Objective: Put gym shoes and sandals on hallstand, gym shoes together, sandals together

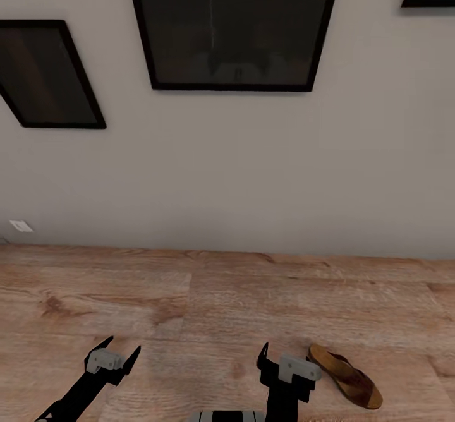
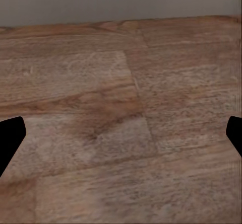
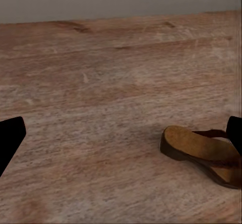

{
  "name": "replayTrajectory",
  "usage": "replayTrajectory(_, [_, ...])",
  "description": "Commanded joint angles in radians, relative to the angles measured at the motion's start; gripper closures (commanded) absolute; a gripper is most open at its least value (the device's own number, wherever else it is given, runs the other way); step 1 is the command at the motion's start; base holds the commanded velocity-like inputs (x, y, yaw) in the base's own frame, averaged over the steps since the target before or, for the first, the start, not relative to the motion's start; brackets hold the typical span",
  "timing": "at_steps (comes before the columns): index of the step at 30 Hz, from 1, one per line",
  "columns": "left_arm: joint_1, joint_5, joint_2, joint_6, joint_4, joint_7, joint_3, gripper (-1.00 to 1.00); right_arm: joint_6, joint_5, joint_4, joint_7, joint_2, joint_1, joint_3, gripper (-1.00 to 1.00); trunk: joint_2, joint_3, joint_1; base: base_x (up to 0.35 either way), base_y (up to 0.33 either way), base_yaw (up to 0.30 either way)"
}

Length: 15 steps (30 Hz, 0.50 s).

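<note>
One brown sandal (image 1: 346, 376) flat on corridor floor (image 1: 208, 308), just beside right gripper (image 1: 287, 362). Both jaws spread, holding nothing; left gripper (image 1: 114, 354) over bare planks. Probably light, stiff sole, softer strap; best pinched across sole edge near heel.

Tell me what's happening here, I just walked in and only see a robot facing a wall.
The robot is in the corridor with both arms held low over the wood floor. One brown sandal lies on the floor just beside the right gripper, not yet picked up. The left gripper is open and empty over bare planks. Dark framed pictures hang on the wall ahead.
</note>
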Motion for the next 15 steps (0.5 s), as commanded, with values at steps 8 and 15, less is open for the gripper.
replayTrajectory(8, [-0.001,-0.008,-0.001,-0.005,-0.001,-0.004,0.004,-1.0,-0.001,-0.005,-0.001,-0.005,-0.001,-0.001,0.002,-1.0,0.0,-0.001,0.0,0.0,0.0,-0.288])
replayTrajectory(15, [-0.001,-0.008,-0.001,-0.005,-0.001,-0.004,0.004,-1.0,-0.001,-0.005,-0.001,-0.005,-0.001,-0.001,0.002,-1.0,0.0,-0.001,0.0,0.0,0.0,-0.288])
